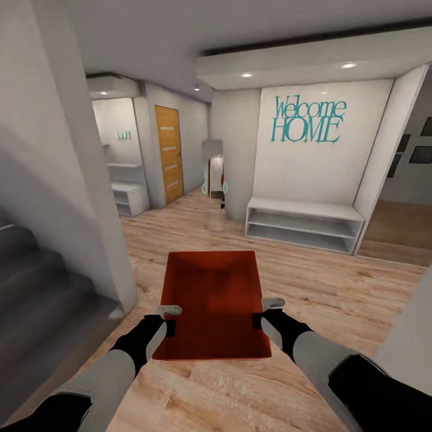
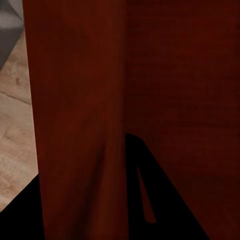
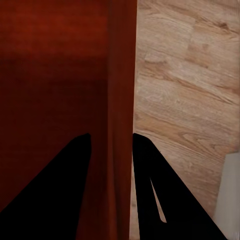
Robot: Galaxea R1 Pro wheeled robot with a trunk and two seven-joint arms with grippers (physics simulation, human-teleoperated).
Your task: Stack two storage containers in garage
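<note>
One red-orange storage container (image 1: 213,294) hangs level in front of me above light wood-plank flooring (image 1: 336,288). My left gripper (image 1: 170,318) is shut on its left wall and my right gripper (image 1: 268,312) is shut on its right wall, both near the near end. In the left wrist view the red wall (image 2: 75,100) runs between the dark fingers (image 2: 145,195). The right wrist view has the gripper (image 3: 111,145) pinching the thin wall (image 3: 120,75), one finger inside the box and one outside. The second container and the garage are out of view.
A grey staircase (image 1: 36,288) and a white wall corner (image 1: 90,180) stand close on my left. Ahead is a white bench shelf (image 1: 303,225) under a "Welcome HOME" wall. A wood-panelled door (image 1: 169,153) and a mirror (image 1: 213,174) lie further back. A passage (image 1: 402,228) leads off right.
</note>
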